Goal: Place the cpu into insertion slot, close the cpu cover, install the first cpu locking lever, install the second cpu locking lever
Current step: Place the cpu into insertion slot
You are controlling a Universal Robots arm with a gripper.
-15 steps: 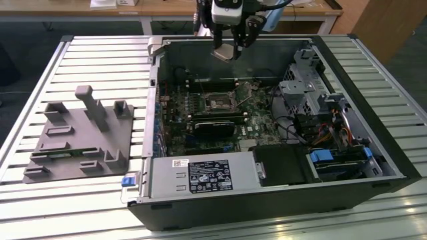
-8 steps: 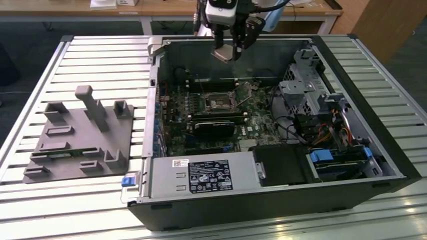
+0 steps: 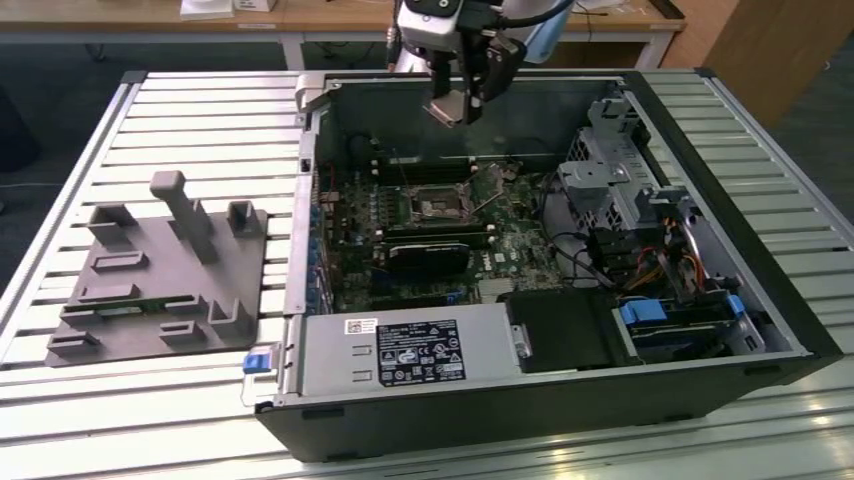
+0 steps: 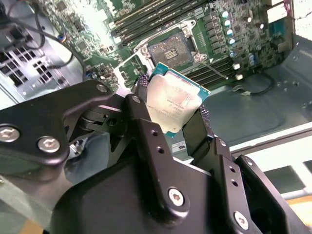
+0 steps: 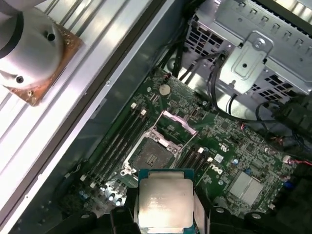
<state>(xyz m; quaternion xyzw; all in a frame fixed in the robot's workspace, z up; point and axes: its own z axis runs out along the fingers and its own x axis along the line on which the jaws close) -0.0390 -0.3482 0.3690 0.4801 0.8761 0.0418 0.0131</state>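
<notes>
My gripper [image 3: 454,108] hangs over the back part of the open computer case, shut on the cpu [image 4: 178,97], a flat square chip with a dull silver top and a green rim. In both wrist views the black fingers [image 4: 195,131] clamp the chip's two opposite edges. The cpu [image 5: 165,200] sits well above the motherboard. The insertion slot [image 5: 151,157] lies bare below it, a dark square socket on the green board [image 3: 438,207]. The cpu cover [image 5: 178,122] stands swung up at the socket's edge.
The case [image 3: 747,330] lies on its side on a slatted metal table [image 3: 200,120]. Beside the socket are the long memory slots [image 5: 117,141], a black card [image 3: 427,255], a metal drive cage [image 3: 614,180] and the power supply [image 3: 400,350]. A grey fixture [image 3: 154,270] stands at the exterior view's left.
</notes>
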